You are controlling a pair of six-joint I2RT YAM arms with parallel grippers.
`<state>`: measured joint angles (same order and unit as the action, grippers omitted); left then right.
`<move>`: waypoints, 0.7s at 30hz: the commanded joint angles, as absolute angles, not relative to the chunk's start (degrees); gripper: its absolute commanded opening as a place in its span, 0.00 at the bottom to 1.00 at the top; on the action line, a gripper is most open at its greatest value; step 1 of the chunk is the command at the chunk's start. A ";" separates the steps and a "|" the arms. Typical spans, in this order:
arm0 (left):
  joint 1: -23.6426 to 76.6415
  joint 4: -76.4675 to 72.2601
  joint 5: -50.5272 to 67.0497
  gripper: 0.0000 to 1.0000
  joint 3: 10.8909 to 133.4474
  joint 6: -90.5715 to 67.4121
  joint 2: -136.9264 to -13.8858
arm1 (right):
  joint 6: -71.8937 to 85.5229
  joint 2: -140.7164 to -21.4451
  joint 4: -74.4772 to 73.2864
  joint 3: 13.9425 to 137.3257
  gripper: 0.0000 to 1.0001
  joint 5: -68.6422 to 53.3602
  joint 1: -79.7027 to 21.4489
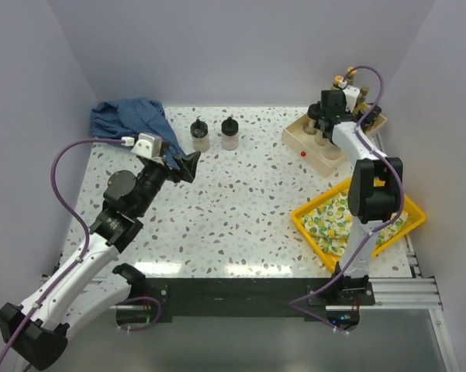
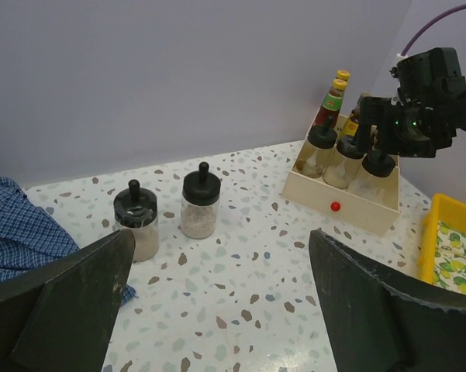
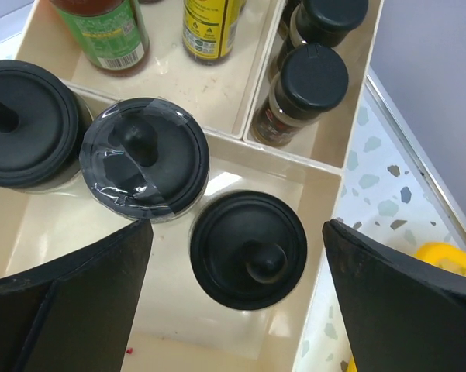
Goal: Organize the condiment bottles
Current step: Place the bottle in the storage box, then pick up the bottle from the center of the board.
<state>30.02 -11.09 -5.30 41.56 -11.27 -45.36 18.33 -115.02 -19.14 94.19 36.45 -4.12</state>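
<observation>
Two black-lidded clear jars (image 1: 199, 132) (image 1: 229, 133) stand on the speckled table at the back. My left gripper (image 1: 188, 164) hangs open just in front of them. In the left wrist view the jars (image 2: 136, 219) (image 2: 200, 205) sit beyond the left gripper (image 2: 221, 240), apart from its fingers. My right gripper (image 1: 331, 108) is open over the beige divided tray (image 1: 314, 155). Its jaws straddle a black-lidded jar (image 3: 248, 249) standing in the tray without touching it. Beside it are a taped-lid jar (image 3: 144, 159) and another jar (image 3: 19, 124). Dark shakers (image 3: 310, 85) and sauce bottles (image 3: 105, 31) (image 3: 209, 23) fill the other compartments.
A blue checked cloth (image 1: 132, 120) lies bunched at the back left, close to the left jar. A yellow tray (image 1: 357, 217) with a lemon-print cloth sits at the right front. Walls close in the table at the back and on both sides.
</observation>
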 commanded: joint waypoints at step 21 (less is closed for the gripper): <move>29.79 -13.62 -16.52 1.00 39.99 -10.37 -39.55 | 14.69 -112.13 -21.36 105.18 0.88 11.96 -28.82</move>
<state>30.02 -11.20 -12.97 41.15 -10.90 -40.66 18.28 -107.09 -22.68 96.68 17.78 -25.21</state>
